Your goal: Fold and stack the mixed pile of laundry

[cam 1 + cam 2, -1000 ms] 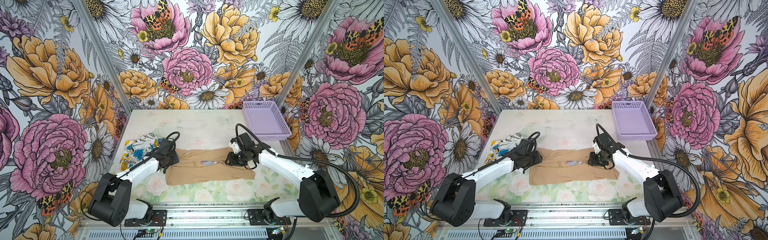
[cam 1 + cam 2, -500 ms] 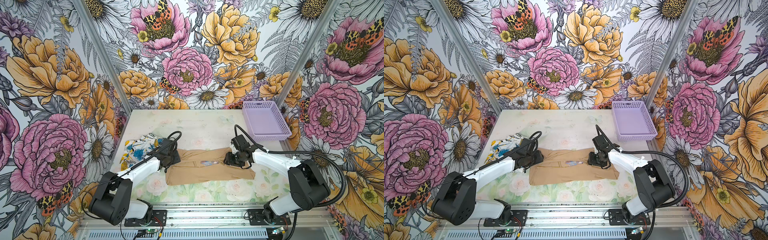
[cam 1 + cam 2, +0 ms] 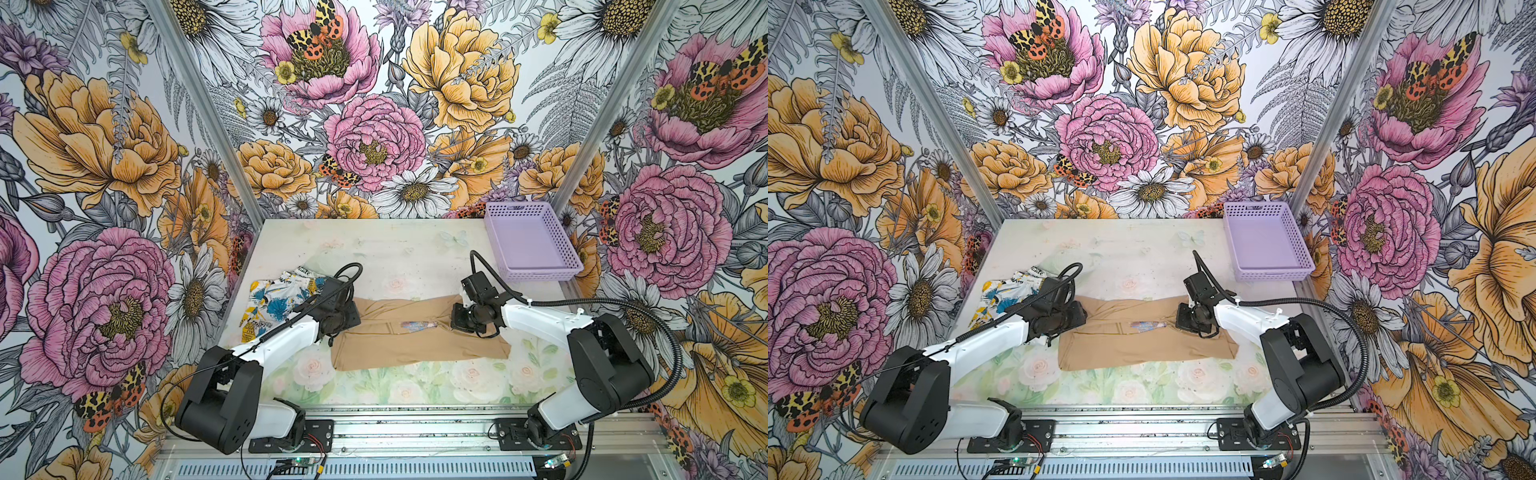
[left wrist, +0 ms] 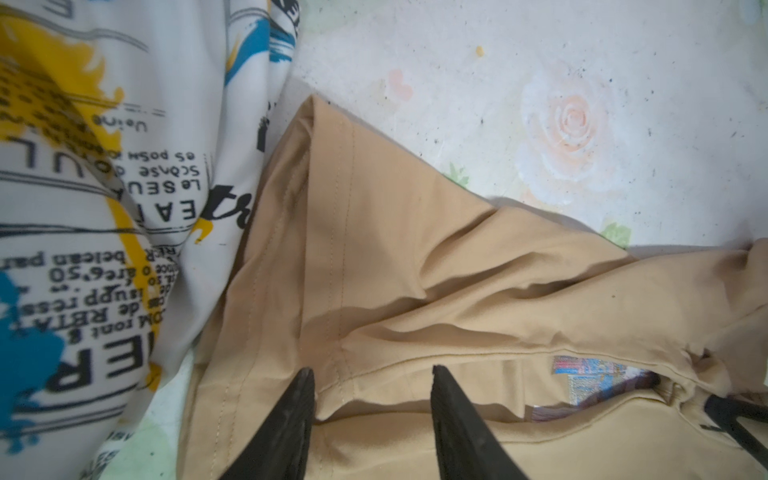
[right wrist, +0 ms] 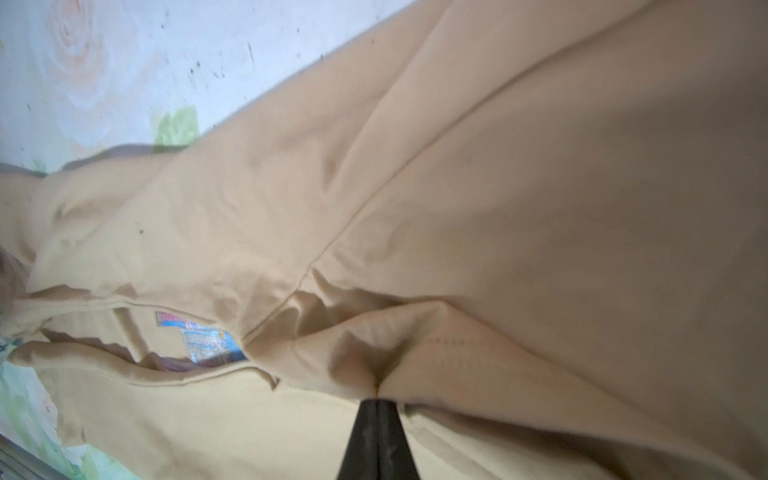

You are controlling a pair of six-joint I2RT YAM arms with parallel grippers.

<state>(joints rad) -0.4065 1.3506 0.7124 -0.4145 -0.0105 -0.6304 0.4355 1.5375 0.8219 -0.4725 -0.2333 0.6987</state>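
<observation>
Floral wallpaper walls in a pale, rose-printed worktop [image 3: 395, 249]. A tan T-shirt [image 3: 415, 349] lies spread across its middle, and a crumpled newsprint-patterned garment [image 3: 274, 297] lies against the shirt's left sleeve end. A lavender basket [image 3: 540, 274] stands well apart in the far right corner.

The right claw [image 5: 377, 403] is pressed together, pinching a pucker of tan cloth just beside the neck label [image 5: 208, 345]. The left claw [image 4: 372, 370] is spread, its fingers [image 4: 299, 399] straddling a stitched fold near the neckline and not yet closed.

The step looks like a paired grasp for a fold. To do it well, the left claw should close on that fold as deeply as the right has, catching every layer. Both should then lift together with the cloth taut between them. The rise should be kept low so the patterned garment is not dragged along.
</observation>
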